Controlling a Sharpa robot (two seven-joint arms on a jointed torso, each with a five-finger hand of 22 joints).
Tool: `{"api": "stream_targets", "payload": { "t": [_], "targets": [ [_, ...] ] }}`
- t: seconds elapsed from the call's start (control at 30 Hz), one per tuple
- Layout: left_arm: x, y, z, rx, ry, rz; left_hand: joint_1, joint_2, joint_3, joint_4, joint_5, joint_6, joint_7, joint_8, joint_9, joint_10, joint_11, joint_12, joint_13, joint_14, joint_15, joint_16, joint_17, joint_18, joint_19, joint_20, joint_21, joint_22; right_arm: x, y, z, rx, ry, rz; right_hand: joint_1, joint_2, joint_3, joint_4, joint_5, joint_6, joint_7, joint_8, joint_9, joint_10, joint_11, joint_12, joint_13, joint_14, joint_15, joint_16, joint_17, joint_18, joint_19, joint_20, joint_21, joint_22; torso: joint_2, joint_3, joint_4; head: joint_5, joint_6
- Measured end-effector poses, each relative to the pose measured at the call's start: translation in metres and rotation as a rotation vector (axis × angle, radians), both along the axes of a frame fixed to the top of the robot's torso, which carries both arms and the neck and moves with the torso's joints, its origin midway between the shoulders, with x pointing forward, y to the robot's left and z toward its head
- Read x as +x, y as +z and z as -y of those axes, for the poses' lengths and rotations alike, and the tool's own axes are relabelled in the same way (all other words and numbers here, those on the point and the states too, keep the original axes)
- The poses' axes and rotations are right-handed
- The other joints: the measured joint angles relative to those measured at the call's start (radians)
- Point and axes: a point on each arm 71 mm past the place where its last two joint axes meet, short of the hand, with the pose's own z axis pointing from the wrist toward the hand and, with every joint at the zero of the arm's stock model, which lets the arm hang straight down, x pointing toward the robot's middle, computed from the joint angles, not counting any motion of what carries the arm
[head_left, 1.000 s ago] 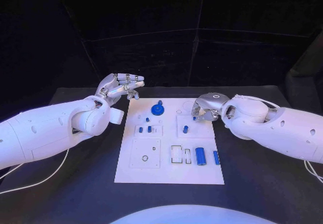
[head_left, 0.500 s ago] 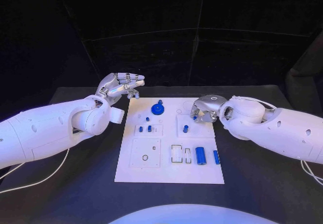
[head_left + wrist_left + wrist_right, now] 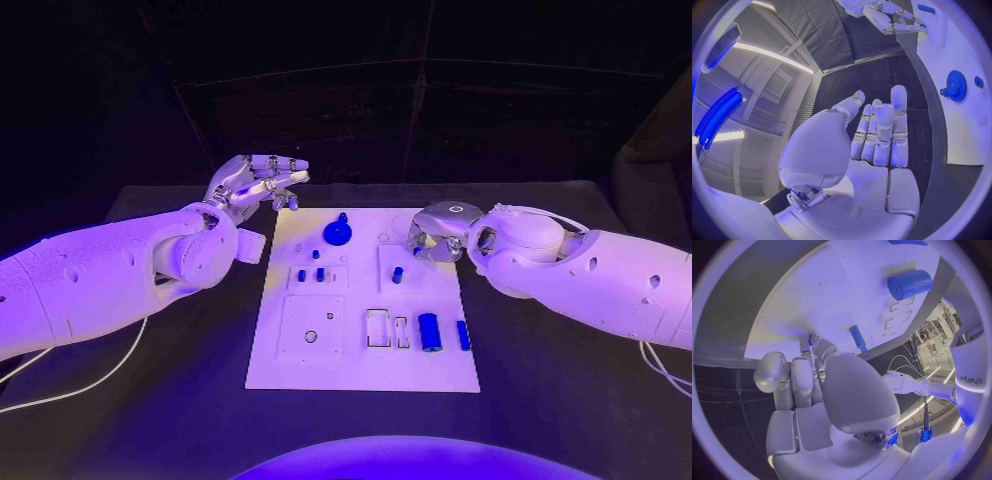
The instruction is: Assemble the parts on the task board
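Over the table, head view: white task board [image 3: 361, 370] flat on the black table [image 3: 548, 400], long side running away from the robot.
Parts, head view: blue gear [image 3: 338, 233] at the far end of the board; large blue cylinder [image 3: 428, 326] and slimmer blue pin [image 3: 463, 335] lying near the right edge; small blue pegs [image 3: 310, 275] in the left mid block; another blue peg [image 3: 397, 275] in the right mid block.
Left hand, head view: left hand [image 3: 260, 185] raised off the far left corner, apart from the board, fingers mostly straight, nothing seen in them.
Right hand, head view: right hand [image 3: 440, 232] low over the far right part of the board, fingers pointing down, a speck of blue beneath them.
Left wrist view: left hand [image 3: 873, 145] empty, fingers close together and mostly straight out from the palm; blue gear [image 3: 955, 86] well apart on the board [image 3: 970, 130]; right hand [image 3: 895, 17] across the board.
Right wrist view: right hand [image 3: 811, 390] with fingertips [image 3: 811, 347] gathered around a thin blue peg [image 3: 809, 340] at the board [image 3: 836, 295] surface; whether pinched or merely touched, cannot tell; blue peg [image 3: 857, 338] just beside, large blue cylinder [image 3: 909, 284] farther off.
Step in hand, judged: seating or picking a small peg at the far right of the board.
Doing it well: keep the peg upright, press straight along its axis, ease the fingers away without dragging; hold the left hand off the board.
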Motion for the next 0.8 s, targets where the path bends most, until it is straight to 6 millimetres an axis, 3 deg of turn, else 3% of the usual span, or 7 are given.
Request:
{"api": "stream_targets", "payload": {
  "t": [0.2,0.37,0.8],
  "targets": [
    [0.0,0.0,0.0,0.0,0.0,0.0,0.0,0.0,0.003,-0.003,0.0,0.0,0.0,0.0,0.0,0.0,0.0,0.0,0.0,0.0,0.0,0.0,-0.002,0.0,0.0,0.0,0.0,-0.001,-0.001,-0.001,0.0,0.01,-0.001,0.012,-0.056,-0.026,0.127,-0.032,-0.006,0.01,-0.004,0.0,0.002,0.008,-0.001,-0.004,0.004,0.004,-0.004,0.0,-0.012,0.0,0.0,0.0,0.007,0.014,0.0,0.0,0.0001,0.0,0.0],
    [0.0,0.0,-0.001,0.0,0.001,-0.001,0.0,0.0,0.003,-0.003,0.0,0.0,0.0,0.0,0.0,0.0,0.0,0.0,0.0,0.0,0.0,0.0,-0.001,0.0,0.0,0.0,0.0,-0.001,-0.005,0.0,0.001,0.022,0.0,0.026,-0.088,-0.047,0.185,-0.049,-0.006,0.012,-0.006,-0.001,0.002,0.008,-0.001,-0.006,0.004,0.004,-0.004,0.0,-0.016,0.0,0.003,-0.004,0.012,0.019,0.0,0.0,0.0,0.0,-0.001],
    [0.001,0.0,-0.002,0.001,0.004,-0.002,0.0,0.0,0.005,-0.005,0.0,-0.001,0.0,0.0,-0.001,-0.004,0.004,0.004,0.0,0.0,0.0,0.0,-0.004,0.0,0.0,0.0,-0.005,-0.002,-0.02,0.014,0.004,0.095,0.013,0.083,-0.105,-0.063,0.211,-0.061,-0.006,0.012,-0.006,-0.001,0.001,0.014,-0.007,-0.005,0.004,0.004,-0.004,0.0,-0.02,0.0,0.003,-0.004,0.013,0.021,-0.001,-0.0011,0.0001,-0.001,-0.001]
  ]
}}
